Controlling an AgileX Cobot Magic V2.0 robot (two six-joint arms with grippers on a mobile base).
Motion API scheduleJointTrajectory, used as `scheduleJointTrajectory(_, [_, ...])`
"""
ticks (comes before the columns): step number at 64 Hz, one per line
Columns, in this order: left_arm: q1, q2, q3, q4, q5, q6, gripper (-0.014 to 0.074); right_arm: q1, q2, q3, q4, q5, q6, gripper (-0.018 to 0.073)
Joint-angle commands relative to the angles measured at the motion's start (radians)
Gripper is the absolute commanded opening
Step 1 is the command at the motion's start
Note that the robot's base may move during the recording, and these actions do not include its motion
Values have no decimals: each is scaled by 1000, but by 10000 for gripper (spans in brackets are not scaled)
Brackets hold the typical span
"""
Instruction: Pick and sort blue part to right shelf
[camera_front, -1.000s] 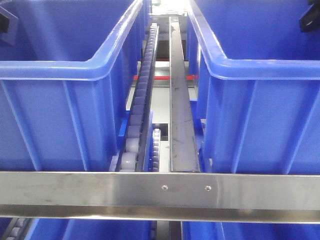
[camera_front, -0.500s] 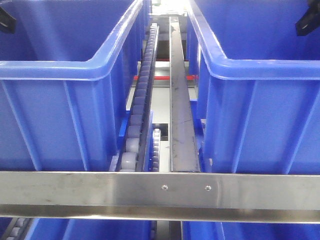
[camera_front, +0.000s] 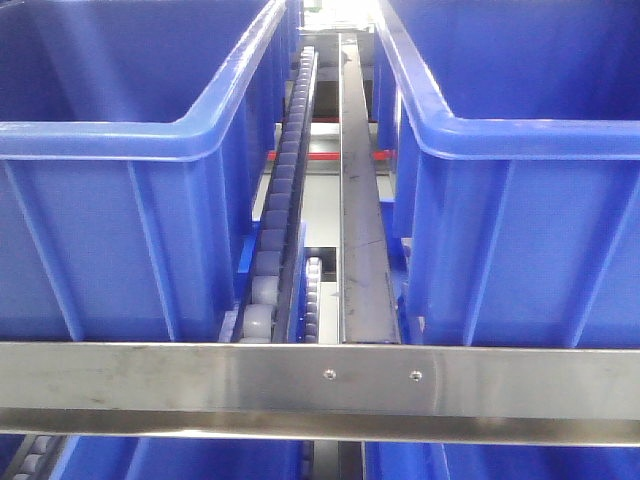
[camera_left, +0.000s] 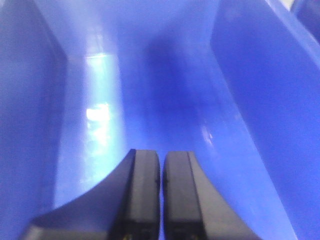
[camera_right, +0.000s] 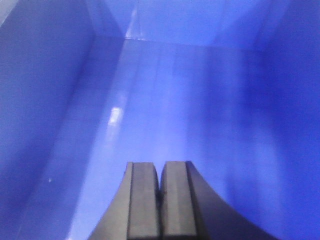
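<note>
Both dark gripper tips withdrawn from front view's upper corners, left gripper (camera_left: 161, 172) and right gripper (camera_right: 160, 182) jaws pressed together inside glossy blue bins (camera_front: 140, 140), middle roller tracks (camera_front: 285, 190) running lengthwise away, brushed steel crossbar across them.

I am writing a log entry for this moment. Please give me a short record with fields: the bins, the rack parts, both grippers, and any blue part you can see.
left bin: large blue bin, interior mostly out of view
right bin: large blue bin
between bins: grey roller track and steel rail
front: steel crossbar with two screws
left gripper: fingers shut, empty, inside a blue bin
right gripper: fingers shut, empty, inside a blue bin
blue part: none visible
</note>
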Motion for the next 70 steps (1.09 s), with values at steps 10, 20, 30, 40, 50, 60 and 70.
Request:
scheduleJointTrajectory(10, [7, -109, -6, -12, -66, -6, 134, -1, -90, -7, 3, -43, -2, 22])
scheduleJointTrajectory(20, [8, -232, 80, -12, -141, -6, 134, -1, -185, 95, 3, -102, -2, 22])
scheduleJointTrajectory(30, [8, -379, 188, -14, -141, -6, 134, -1, -332, 236, 3, -172, -2, 22])
scheduleJointTrajectory(40, [8, -554, 325, -14, -141, -6, 134, -1, -508, 385, 3, -191, -2, 22])
scheduleJointTrajectory(50, [8, -736, 467, -38, -141, -6, 134, -1, -683, 493, 3, -190, -2, 22])
scheduleJointTrajectory(60, [8, -861, 538, -38, -141, -6, 134, -1, -802, 537, 3, -181, -2, 22])
scheduleJointTrajectory(70, [8, -900, 552, -38, -139, -6, 134, -1, -832, 537, 3, -174, -2, 22])
